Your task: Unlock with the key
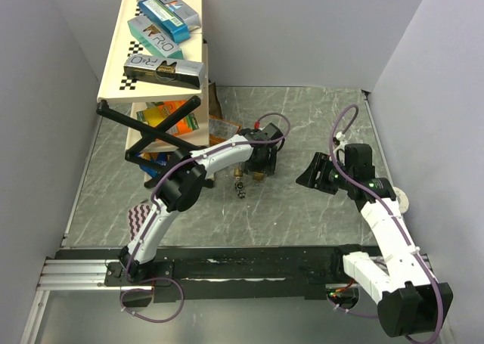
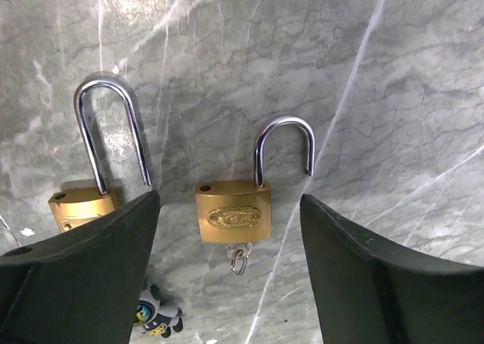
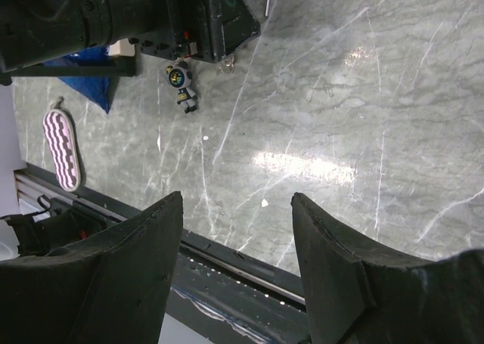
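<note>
The key sits in the underside of the short padlock. Its long axis runs in line with the padlock's body, tip up into the brass, small ring hanging out at the end away from the shackle. Only the ring end shows; the blade is hidden.

The left claw is spread wide, one finger on each side of the short padlock and clear of it. One finger half covers a tall padlock beside the short padlock, and a toy figure lies near its key end.

From above, the left arm hides most of both padlocks, and the key is too small to make out. The right claw is spread and empty, well apart from the short padlock. Its camera shows the figure, while a shackle is cut off at the top edge.
</note>
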Controlling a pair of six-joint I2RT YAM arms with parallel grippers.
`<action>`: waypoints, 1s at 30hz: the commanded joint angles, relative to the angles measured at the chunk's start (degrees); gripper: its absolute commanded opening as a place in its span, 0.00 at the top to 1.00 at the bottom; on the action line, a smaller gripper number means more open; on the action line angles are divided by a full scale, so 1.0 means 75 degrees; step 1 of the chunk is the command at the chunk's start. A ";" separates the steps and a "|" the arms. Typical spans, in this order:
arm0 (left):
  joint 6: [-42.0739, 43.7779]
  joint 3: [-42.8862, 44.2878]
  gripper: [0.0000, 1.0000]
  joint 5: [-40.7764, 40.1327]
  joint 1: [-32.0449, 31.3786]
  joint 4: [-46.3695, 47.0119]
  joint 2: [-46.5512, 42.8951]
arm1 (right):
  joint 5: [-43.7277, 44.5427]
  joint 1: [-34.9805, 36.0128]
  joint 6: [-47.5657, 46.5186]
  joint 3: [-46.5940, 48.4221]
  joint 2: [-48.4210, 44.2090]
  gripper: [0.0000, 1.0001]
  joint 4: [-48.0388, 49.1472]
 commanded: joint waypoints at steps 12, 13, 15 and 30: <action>0.1250 -0.0934 0.04 -0.0477 -0.0878 0.2317 -0.3528 | 0.0876 -0.0068 -0.0512 0.1328 -0.1101 0.34 -0.0810; 0.1262 -0.1168 0.04 -0.0548 -0.0960 0.2553 -0.4100 | 0.0912 -0.0080 -0.0524 0.1433 -0.1264 0.34 -0.0845; 0.1286 -0.1930 0.04 -0.0735 -0.1182 0.3207 -0.4979 | 0.0947 -0.0068 -0.0548 0.1538 -0.1418 0.33 -0.0938; 0.0208 -0.6455 0.04 -0.1953 -0.1828 0.4467 -1.0092 | 0.1322 -0.0068 -0.0489 0.1423 -0.2683 0.32 -0.0681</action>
